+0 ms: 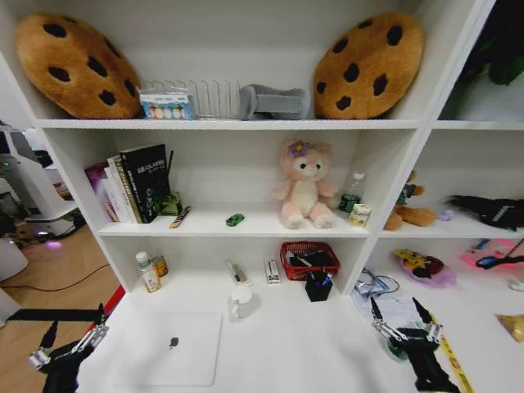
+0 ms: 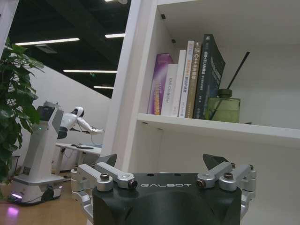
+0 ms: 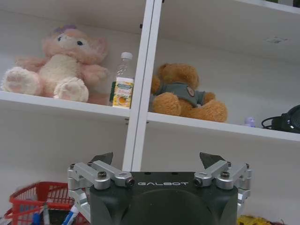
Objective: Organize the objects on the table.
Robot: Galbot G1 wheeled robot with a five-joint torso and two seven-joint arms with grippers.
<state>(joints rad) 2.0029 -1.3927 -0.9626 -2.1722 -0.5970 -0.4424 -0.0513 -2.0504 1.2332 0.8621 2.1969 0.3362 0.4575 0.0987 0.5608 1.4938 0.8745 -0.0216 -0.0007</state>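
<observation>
Nothing sorted yet, by the look: laptop (image 1: 170, 348) lies closed on the table (image 1: 286, 360), green toy car (image 1: 235, 219) sits on the shelf. Left gripper (image 1: 72, 337) and right gripper (image 1: 401, 313) both spread, empty, low at the desk's edges.

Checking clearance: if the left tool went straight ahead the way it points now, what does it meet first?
Probably the white shelf edge carrying the books and green diffuser bottle. The left tool, fingers open, points up at it with nothing in between. Depth is unclear, so it might pass below to the back wall.
</observation>
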